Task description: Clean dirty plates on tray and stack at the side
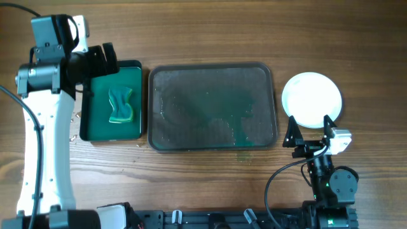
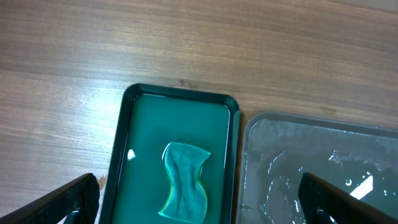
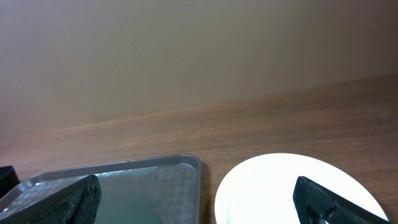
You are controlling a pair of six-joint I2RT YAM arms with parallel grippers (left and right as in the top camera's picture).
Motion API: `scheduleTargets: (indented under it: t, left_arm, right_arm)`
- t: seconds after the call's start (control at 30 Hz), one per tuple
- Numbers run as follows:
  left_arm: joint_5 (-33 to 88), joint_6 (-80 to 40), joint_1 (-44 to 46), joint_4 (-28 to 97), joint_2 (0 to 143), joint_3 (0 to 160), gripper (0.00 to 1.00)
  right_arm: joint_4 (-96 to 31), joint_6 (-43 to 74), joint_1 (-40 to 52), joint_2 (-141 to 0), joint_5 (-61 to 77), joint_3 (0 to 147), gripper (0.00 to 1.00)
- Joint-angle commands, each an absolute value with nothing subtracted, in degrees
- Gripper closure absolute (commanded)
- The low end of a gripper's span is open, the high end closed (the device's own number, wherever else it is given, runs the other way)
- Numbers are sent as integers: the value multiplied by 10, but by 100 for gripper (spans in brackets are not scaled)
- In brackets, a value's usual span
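brown wooden table (image 1: 203, 25); plain beige wall (image 3: 186, 50) behind

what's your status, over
Left gripper and right gripper open. Tray bare of plates, teal residue. White plate clean beside it. Sponge in small black tray.

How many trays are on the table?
2. The large grey-green tray lies in the middle; the smaller black tray with a green inside, holding a sponge, lies just left of it. None seems hidden.
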State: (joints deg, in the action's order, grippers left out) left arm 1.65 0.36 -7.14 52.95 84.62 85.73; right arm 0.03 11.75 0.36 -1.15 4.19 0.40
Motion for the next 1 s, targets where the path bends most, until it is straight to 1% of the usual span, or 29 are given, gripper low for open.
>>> scheduleTargets:
  t: [0.0,0.03,0.07,0.13,0.27,0.43,0.53,0.63,0.97]
  left_arm:
    - [24,8,-65,449,758,778,0]
    - [23,8,-62,427,739,756,0]
    - [23,8,-56,372,695,702,0]
    - [23,8,-47,300,634,624,0]
    - [23,5,-27,173,459,420,0]
    - [19,-22,-13,101,263,226,0]
    - [19,-35,-6,70,176,141,0]
    - [17,-35,2,57,105,82,0]
    - [6,-35,2,57,14,22,0]
  right_arm:
    - [1,124,8,-6,38,3,0]
    - [1,124,8,-6,38,3,0]
    - [1,124,8,-6,38,3,0]
    - [1,124,8,-6,38,3,0]
    - [1,124,8,-6,38,3,0]
    - [1,124,8,-6,38,3,0]
    - [1,124,8,-6,38,3,0]
    - [1,124,8,-6,38,3,0]
    - [1,124,8,-6,38,3,0]
